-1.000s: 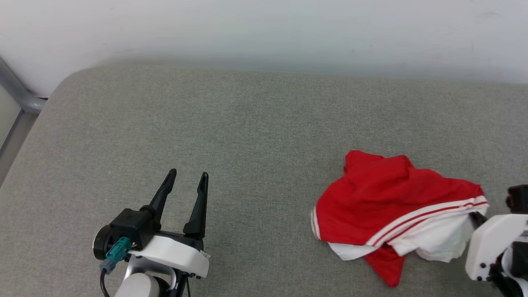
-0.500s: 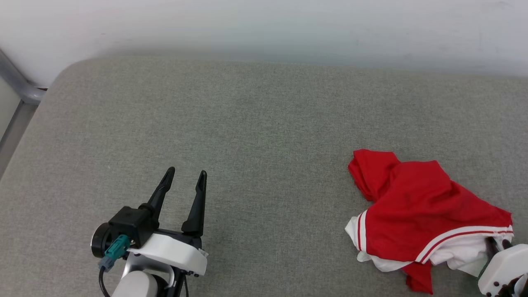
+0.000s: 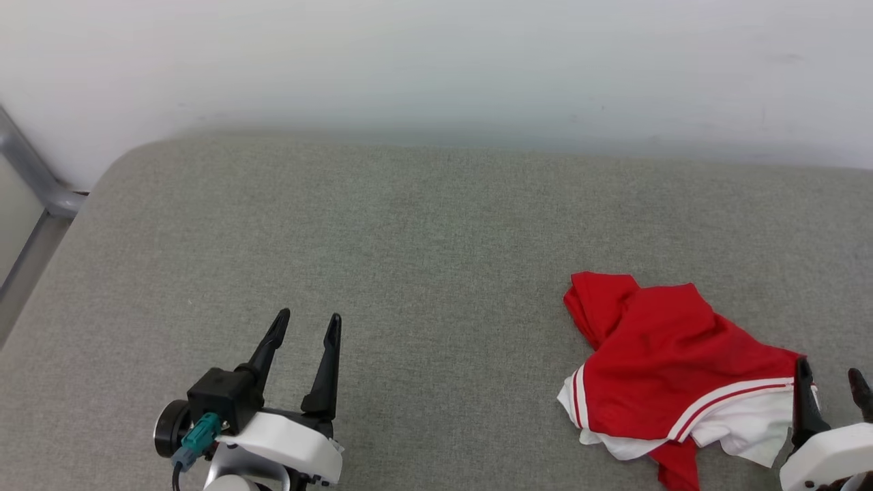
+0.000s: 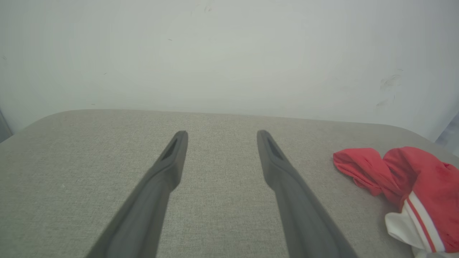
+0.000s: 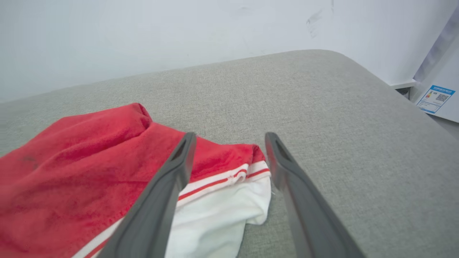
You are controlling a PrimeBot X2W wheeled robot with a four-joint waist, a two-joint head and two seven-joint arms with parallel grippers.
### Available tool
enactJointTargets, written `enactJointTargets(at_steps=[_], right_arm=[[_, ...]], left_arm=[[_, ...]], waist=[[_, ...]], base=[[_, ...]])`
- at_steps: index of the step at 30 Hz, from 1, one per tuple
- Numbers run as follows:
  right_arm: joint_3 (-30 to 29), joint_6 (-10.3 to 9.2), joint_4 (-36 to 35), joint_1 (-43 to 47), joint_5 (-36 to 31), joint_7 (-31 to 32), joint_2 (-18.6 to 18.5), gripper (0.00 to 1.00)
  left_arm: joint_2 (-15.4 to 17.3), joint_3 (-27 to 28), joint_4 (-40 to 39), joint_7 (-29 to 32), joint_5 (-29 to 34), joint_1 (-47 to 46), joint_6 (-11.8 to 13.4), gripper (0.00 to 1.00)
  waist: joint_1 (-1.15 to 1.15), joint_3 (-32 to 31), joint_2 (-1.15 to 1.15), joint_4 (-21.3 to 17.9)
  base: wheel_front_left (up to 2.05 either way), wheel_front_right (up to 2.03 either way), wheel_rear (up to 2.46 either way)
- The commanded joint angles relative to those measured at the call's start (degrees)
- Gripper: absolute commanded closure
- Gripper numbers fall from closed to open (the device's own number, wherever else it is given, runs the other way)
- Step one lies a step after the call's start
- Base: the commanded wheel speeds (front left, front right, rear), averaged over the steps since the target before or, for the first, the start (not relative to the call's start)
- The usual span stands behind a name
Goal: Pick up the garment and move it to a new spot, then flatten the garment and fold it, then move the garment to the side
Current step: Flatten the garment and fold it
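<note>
My left tool [image 3: 307,317] is over the grey padded surface [image 3: 436,225] at my lower left. Its two fingers are spread wide with nothing between them, and it is well apart from the garment [image 3: 655,354]. The garment lies crumpled on the right part of that surface, red cloth on top, with a white panel and striped trim along the edge nearest me. My right tool [image 3: 829,368] is at the garment's right end, its fingers wide apart and gripping nothing. In the right wrist view, one finger crosses in front of the red cloth and trim. The white corner lies slack in the gap between the two fingers.
</note>
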Motion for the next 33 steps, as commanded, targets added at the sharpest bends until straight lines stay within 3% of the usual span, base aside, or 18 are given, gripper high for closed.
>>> enactJointTargets(at_steps=[1,5,8,18,24,32,33], right_arm=[[0.5,-0.04,-0.4,1.0,-0.1,-0.1,0.3,0.00],[3.0,-0.04,-1.4,3.8,1.5,5.6,0.3,0.00],[5.2,-0.04,-1.4,5.4,3.7,14.6,0.3,0.00],[12.8,-0.03,-9.8,4.8,5.2,32.6,0.3,0.00],[14.5,-0.03,-9.6,1.9,5.9,37.2,0.2,0.00],[15.9,-0.03,-4.1,-0.4,8.2,41.7,-0.1,0.00],[16.1,-0.03,-3.8,-0.8,8.8,41.8,-0.2,0.64]], left_arm=[[0.1,0.1,0.1,-0.1,0.1,0.7,0.3,0.00],[0.1,-0.1,-0.1,0.2,-0.2,2.0,0.8,0.00],[0.0,-0.4,-0.5,0.5,-0.3,2.6,1.0,0.00],[0.2,-1.0,-1.6,0.8,-0.5,2.0,1.3,0.00],[0.1,-1.2,-1.5,0.6,-0.9,0.8,0.9,0.00],[-0.2,-1.3,-0.6,0.3,-1.3,-0.4,0.8,0.00],[-0.2,-1.2,-0.5,0.2,-1.4,-0.4,0.8,0.00]], waist=[[0.00,-0.9,0.00,-0.2],[0.00,-2.6,0.00,-0.6],[0.00,-3.2,0.00,-0.8],[0.00,-2.3,0.00,-0.3],[0.00,-0.3,0.00,1.3],[0.00,1.6,0.00,3.2],[0.00,1.7,0.00,3.3]], base=[[0.00,0.00,0.00],[0.00,0.00,0.00],[0.00,0.00,0.00],[0.00,0.00,0.00],[0.00,0.00,0.00],[0.00,0.00,0.00],[0.00,0.00,0.00]])
